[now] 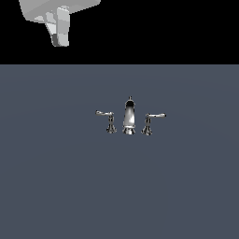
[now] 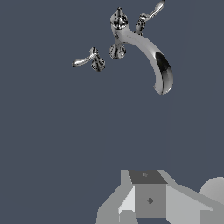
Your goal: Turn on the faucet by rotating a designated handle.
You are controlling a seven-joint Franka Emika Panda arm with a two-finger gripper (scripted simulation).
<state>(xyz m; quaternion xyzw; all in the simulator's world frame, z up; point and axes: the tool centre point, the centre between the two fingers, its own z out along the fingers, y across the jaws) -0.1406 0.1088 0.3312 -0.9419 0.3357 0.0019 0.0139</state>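
Grey-blue flat ground fills the scene under a black backdrop. At its middle stands the chrome faucet (image 1: 129, 116), its designated handle (image 1: 106, 115) at the exterior view's left of the spout. High at far left hangs the gripper (image 1: 59, 41), well apart from it; whether its fingers are spread cannot be told.

We see a flat, plain slate-grey floor (image 1: 56, 186) filling the lower part of the exterior view and meeting black background above. On it stands only the faucet (image 1: 129, 117), a shiny chrome three-piece set: a tall tapered central spout (image 1: 129, 114) whose curved neck shows in the wrist view, with a lever handle on a flared base at each side. The designated handle (image 1: 107, 119) stands on the exterior view's left, the twin lever (image 1: 151, 121) on its right, each just beside the spout.
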